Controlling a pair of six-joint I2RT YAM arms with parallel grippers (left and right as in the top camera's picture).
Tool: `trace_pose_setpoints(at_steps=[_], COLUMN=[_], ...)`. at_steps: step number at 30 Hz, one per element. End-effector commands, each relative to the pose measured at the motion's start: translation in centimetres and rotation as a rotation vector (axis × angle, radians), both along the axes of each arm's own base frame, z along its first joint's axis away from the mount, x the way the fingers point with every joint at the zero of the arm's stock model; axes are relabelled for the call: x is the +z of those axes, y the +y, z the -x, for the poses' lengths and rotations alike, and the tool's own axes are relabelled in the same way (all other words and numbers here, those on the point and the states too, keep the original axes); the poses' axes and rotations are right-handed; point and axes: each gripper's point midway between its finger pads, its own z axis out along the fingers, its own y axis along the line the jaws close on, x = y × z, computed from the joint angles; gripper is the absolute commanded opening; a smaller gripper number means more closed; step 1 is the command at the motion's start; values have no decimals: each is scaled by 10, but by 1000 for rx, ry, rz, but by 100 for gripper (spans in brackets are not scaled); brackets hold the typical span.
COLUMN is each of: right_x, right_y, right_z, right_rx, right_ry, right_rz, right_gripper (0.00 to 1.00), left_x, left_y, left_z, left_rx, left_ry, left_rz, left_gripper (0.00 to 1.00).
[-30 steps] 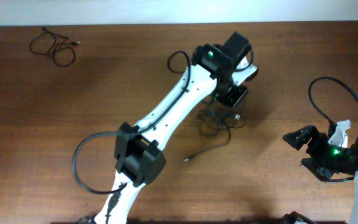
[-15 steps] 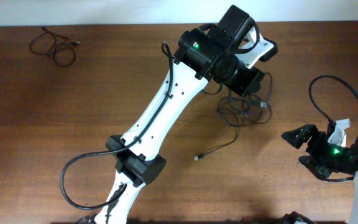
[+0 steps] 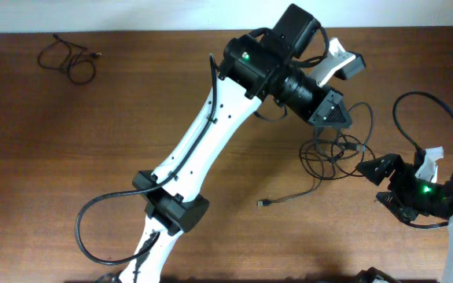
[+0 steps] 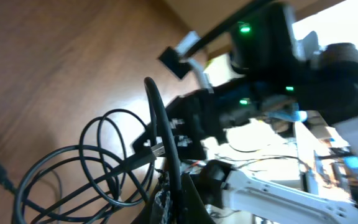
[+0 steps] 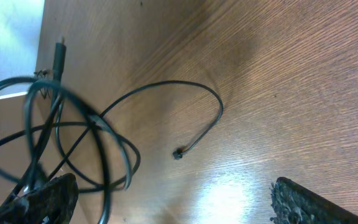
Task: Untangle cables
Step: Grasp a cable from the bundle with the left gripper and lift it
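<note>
My left pincer [image 3: 338, 118] is shut tight on the cables [image 3: 327, 153]. They are a black bunch of loops trailing from it, at about 3 o'clock above the table [image 3: 53, 173]. One loose end with a plug [image 3: 264, 203] lies toward 5 o'clock. My right pincer [image 3: 380, 174] is wide and holds nothing, just beside the loops. Another small cord [image 3: 69, 59] lies well apart at 10 o'clock.

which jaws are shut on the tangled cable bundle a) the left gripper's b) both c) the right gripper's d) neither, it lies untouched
a: the left gripper has its jaws shut on strands of the cable bundle, which trails down from it, while the right gripper has its jaws wide open beside the bundle.
</note>
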Motion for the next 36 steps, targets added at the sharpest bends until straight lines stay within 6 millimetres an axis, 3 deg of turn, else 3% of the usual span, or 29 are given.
trace_pose_setpoints(at_steps=[1,3,4,7,9,11,14,18,21,26,31,33,36], right_x=[3,1,-1,-12,-18,-22,-24,-24,-22,-13,-2,8,27], right_y=[-2,-3,-5,-17,-25,-31,-35,-35,-32,-21,-8,3,29], right_z=[-5,-6,-6,-3,0,3,5,5,3,-5,-10,-14,-18], right_rx=[8,7,5,-12,-23,-32,-37,-40,-35,-18,3,39,173], right_ry=[-17,-10,-2,47,77,99,114,115,102,45,-10,-66,-197], right_rz=[-8,-9,-1,75,124,162,185,183,164,94,8,-49,-125], right_gripper=[92,72,53,26,12,4,4,4,9,23,43,50,65], left_x=[29,32,32,31,31,30,24,-6,-14,15,17,16,-4], left_y=[8,13,17,28,37,47,65,98,111,86,67,60,58], left_z=[6,1,-4,-18,-28,-39,-57,-89,-92,-59,-41,-39,-57], left_rx=[-57,-51,-39,-1,26,58,125,289,324,152,96,106,270], left_ry=[75,85,84,85,89,93,93,54,78,133,140,153,168], left_rz=[128,142,142,141,139,135,105,-68,-118,59,66,52,-89], left_gripper=[0,0,0,0,0,0,0,0,0,0,0,0,0])
